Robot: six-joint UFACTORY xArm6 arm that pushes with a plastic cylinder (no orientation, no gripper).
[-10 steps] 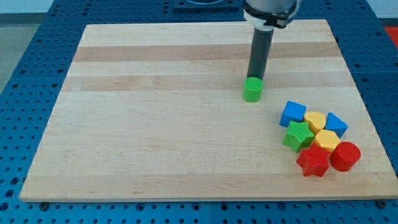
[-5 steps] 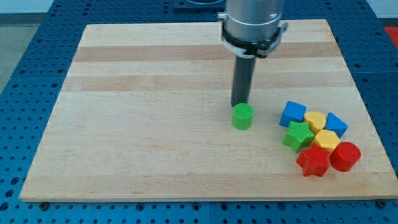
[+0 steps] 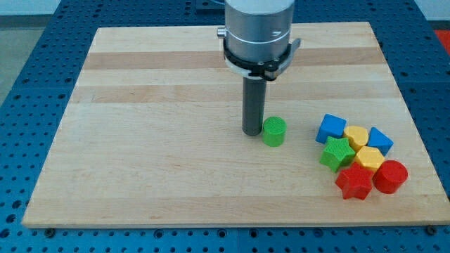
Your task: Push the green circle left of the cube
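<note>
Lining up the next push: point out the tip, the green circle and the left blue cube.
my tip [image 3: 252, 132], camera view, rod's bottom end.
green circle [image 3: 274, 131], camera view, middle of block.
left blue cube [image 3: 330, 128], camera view, top face.

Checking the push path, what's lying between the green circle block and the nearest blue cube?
Nothing: the camera view shows only bare wooden board between the green circle block and the blue cube. My tip stands on the circle's other side.

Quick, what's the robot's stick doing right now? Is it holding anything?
My tip: holds nothing, it has no gripper; it sits on the board just at the view's left of the green circle.
</note>
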